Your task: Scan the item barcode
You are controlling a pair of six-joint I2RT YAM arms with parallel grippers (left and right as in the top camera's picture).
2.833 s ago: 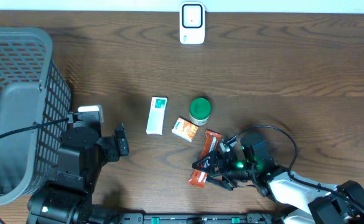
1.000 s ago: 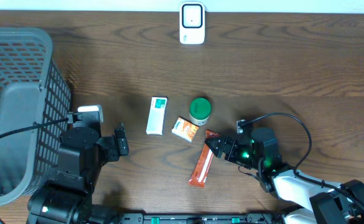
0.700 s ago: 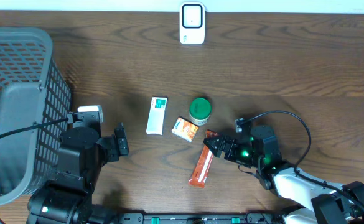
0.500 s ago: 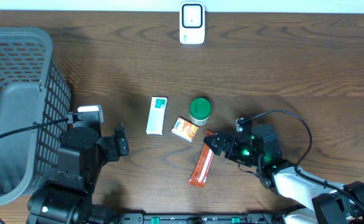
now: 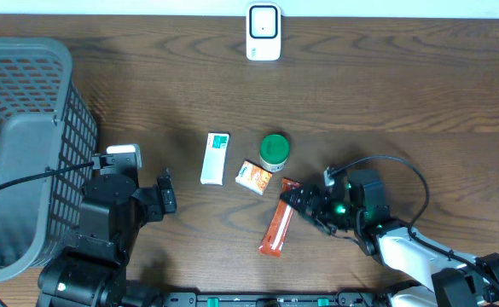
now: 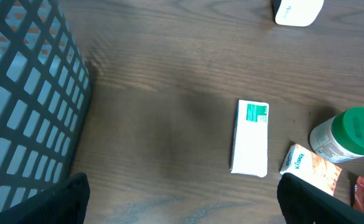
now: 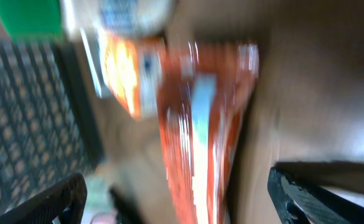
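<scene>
Below the green-lidded round jar (image 5: 274, 151), on the wooden tabletop (image 5: 403, 94): long orange snack packet (image 5: 276, 228), lying flat, unheld. Right end effector (image 5: 297, 205): released, fingers spread wide at the packet's upper end. Left end effector (image 5: 165, 194): released, empty, well left of the jar.

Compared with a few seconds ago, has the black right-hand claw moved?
Yes. The right gripper has slid along the long orange snack wrapper, from its lower half to its end by the green-lidded jar.

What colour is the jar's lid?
Green. The lid shows best in the left wrist view.
</scene>
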